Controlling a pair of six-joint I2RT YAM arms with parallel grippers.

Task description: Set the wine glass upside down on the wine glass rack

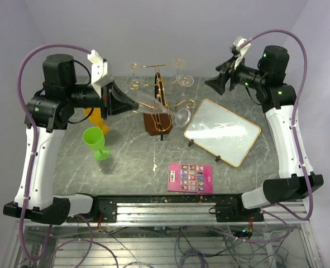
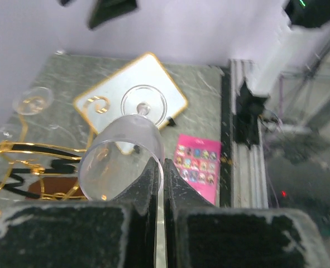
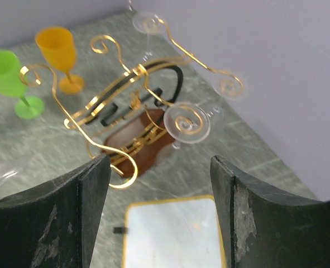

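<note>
My left gripper [image 1: 135,105] is shut on the rim of a clear wine glass [image 1: 162,110]. It holds the glass on its side in the air over the rack, foot pointing right. In the left wrist view the gripper [image 2: 163,165] pinches the rim of the glass [image 2: 120,159], and the foot [image 2: 144,105] points away. The wine glass rack [image 1: 160,89], gold wire on a brown block base [image 1: 157,124], stands at the table's middle back; it also shows in the right wrist view [image 3: 125,95]. My right gripper [image 1: 212,84] is open and empty, high at the back right [image 3: 159,162].
Clear glasses hang on the rack's arms [image 3: 187,123] [image 3: 230,86]. A green glass [image 1: 95,140] and an orange glass [image 1: 95,120] stand left of the rack. A gold-framed white board [image 1: 222,131] leans at the right. A pink card [image 1: 191,177] lies near the front.
</note>
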